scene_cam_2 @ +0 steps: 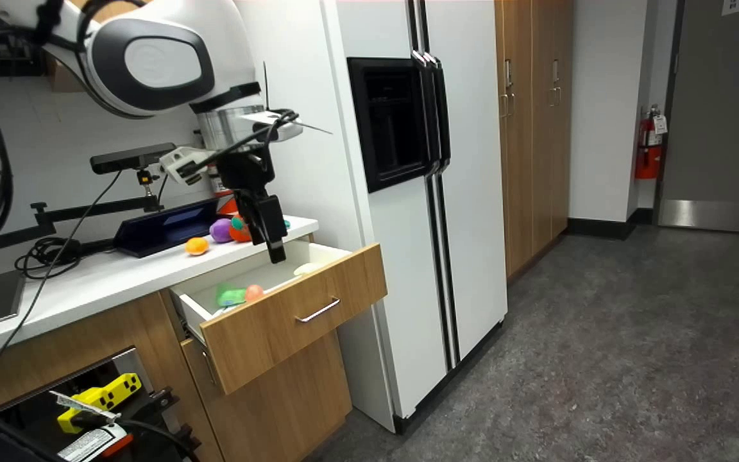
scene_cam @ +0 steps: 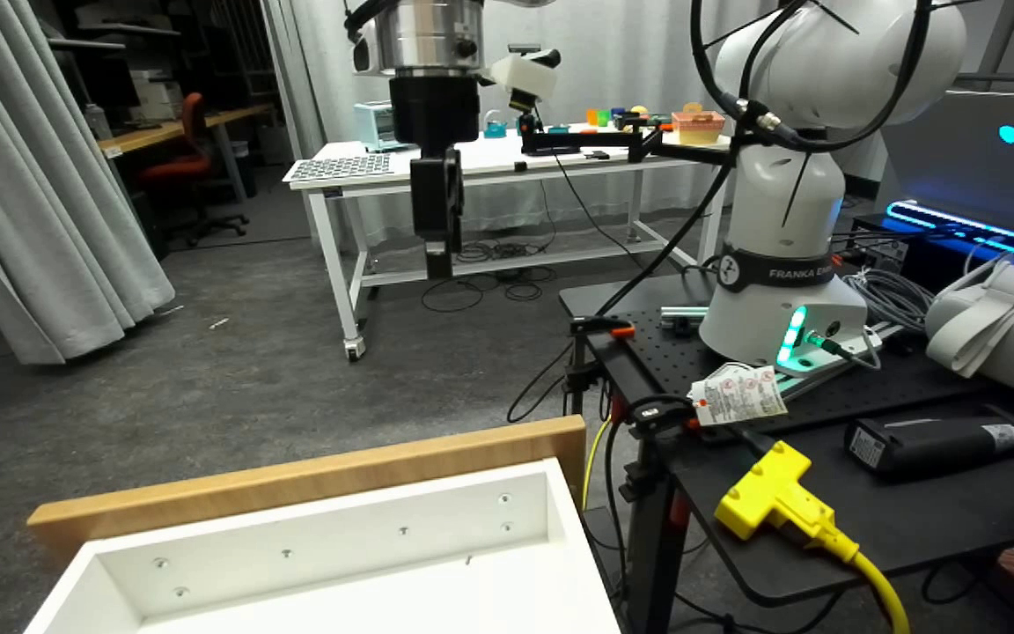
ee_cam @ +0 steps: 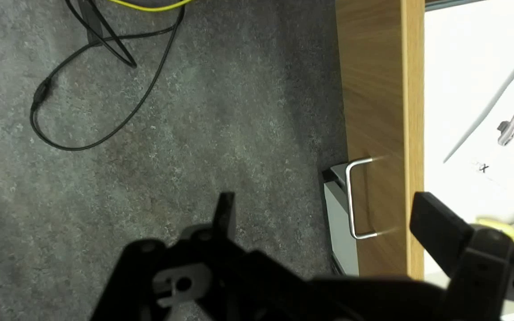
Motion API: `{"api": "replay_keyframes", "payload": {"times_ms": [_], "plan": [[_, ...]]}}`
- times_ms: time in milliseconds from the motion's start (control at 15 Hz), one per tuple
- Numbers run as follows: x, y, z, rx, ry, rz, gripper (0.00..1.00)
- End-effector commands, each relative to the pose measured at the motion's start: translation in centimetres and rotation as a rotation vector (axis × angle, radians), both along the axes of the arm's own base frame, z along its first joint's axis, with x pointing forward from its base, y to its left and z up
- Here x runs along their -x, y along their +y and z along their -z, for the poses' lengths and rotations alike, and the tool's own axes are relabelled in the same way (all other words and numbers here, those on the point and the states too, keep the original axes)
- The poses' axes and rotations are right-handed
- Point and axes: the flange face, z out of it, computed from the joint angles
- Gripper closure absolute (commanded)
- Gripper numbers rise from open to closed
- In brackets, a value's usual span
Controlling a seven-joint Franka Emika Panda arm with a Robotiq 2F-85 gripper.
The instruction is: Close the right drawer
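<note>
Near the extended drawer (scene_cam_2: 280, 328), 2 fingers (ee_cam: 441, 229) wide apart, "FRANKA" on black band (scene_cam: 758, 270)

drawer (scene_cam: 344, 541): an exterior view looks out over it from behind and above, very near, toward the arm (scene_cam: 784, 189) and white desk (scene_cam: 491, 158).
fridge (scene_cam_2: 472, 192): an exterior view faces it slantwise, slightly down, from beside the arm; drawer nearer.
floor (ee_cam: 217, 133): wrist view looks steeply down, pincer (ee_cam: 324, 203) close at bottom edge.
yellow block (scene_cam: 762, 493): shared by both exterior views, with drawer and arm.
handle (scene_cam_2: 318, 312): shared by wrist view and an exterior view.
</note>
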Motion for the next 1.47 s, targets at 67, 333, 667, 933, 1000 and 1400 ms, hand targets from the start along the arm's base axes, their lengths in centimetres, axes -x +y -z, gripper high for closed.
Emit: {"api": "replay_keyframes", "payload": {"times_ms": [67,333,667,933,1000,1400], "plan": [[-5.3,1.1,3.7,-0.015,-0.001,-0.060,0.00],[-8.7,2.8,5.9,-0.013,0.022,-0.094,0.00],[-8.8,2.8,6.2,-0.007,0.033,-0.082,0.00],[-9.4,2.3,6.8,-0.007,0.047,-0.079,0.00],[-10.0,1.9,7.2,0.001,0.047,-0.077,0.00],[-13.9,0.2,10.2,0.013,0.070,-0.060,0.00]]}}
